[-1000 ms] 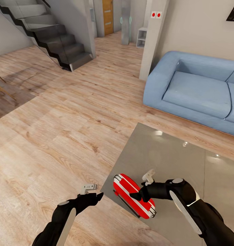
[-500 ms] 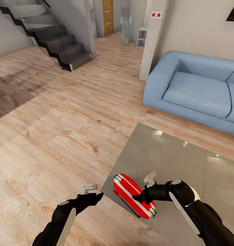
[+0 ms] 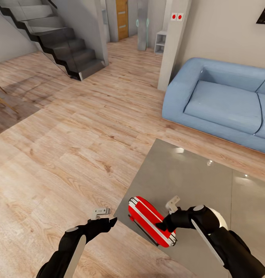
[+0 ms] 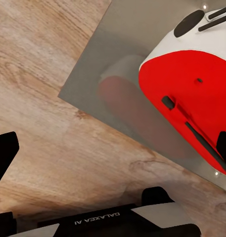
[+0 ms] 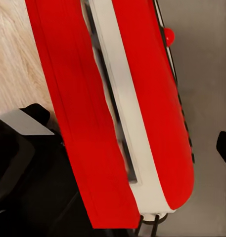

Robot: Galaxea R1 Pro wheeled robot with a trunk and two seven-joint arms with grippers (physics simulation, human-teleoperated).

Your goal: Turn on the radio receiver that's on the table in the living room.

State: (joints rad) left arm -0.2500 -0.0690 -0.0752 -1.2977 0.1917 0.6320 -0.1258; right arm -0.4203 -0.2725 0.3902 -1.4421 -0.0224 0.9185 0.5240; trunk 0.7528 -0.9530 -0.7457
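Observation:
The red radio receiver with white stripes lies flat near the left front corner of the glossy grey table. My right gripper is open and rests down on the radio's top, near its right end. In the right wrist view the radio lies lengthwise between the two spread black fingers. My left gripper is open and hangs over the wood floor just left of the table's corner. From the left wrist the radio's rounded end shows above the table.
A pale-blue sofa stands behind the table along the beige wall. A pillar rises beside the sofa's left end. Dark stairs climb at the far left. Light wood plank floor stretches left of the table.
My right gripper has slid a little to the right and lower along the radio's top. The left arm and the radio have stayed put.

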